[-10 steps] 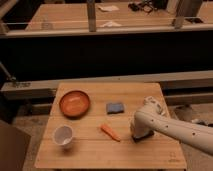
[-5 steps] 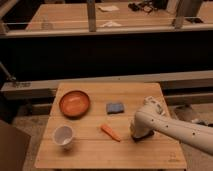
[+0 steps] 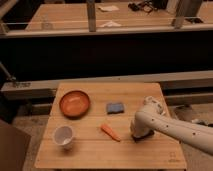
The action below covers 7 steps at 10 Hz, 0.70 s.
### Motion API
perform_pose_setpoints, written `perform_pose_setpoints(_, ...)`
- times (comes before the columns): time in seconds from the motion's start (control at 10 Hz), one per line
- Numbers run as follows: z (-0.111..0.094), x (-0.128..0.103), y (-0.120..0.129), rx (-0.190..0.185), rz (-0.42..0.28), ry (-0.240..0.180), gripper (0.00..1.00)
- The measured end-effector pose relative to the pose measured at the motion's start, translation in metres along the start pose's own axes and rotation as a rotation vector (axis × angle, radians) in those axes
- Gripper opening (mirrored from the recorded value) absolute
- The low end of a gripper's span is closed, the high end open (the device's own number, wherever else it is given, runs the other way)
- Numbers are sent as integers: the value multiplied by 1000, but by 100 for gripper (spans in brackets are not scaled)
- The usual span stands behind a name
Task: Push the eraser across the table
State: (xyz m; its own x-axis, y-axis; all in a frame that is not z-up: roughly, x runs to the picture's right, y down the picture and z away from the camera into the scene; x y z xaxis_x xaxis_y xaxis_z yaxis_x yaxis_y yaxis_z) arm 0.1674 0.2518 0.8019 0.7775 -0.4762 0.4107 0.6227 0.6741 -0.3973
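A blue-grey eraser (image 3: 115,107) lies flat near the middle of the wooden table (image 3: 95,152). My gripper (image 3: 141,134) is at the end of the white arm, low over the table to the right of and nearer than the eraser, apart from it. An orange carrot-like piece (image 3: 111,132) lies just left of the gripper.
An orange bowl (image 3: 75,103) sits at the table's left. A white cup (image 3: 64,136) stands at the front left. A pale rail and a second table (image 3: 100,20) lie behind. A brown box edge (image 3: 10,147) is at the far left.
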Motion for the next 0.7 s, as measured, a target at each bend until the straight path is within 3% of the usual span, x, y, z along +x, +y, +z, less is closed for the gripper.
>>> perform_pose_setpoints(0.7, 3, 9, -5, 19, 4, 0, 3)
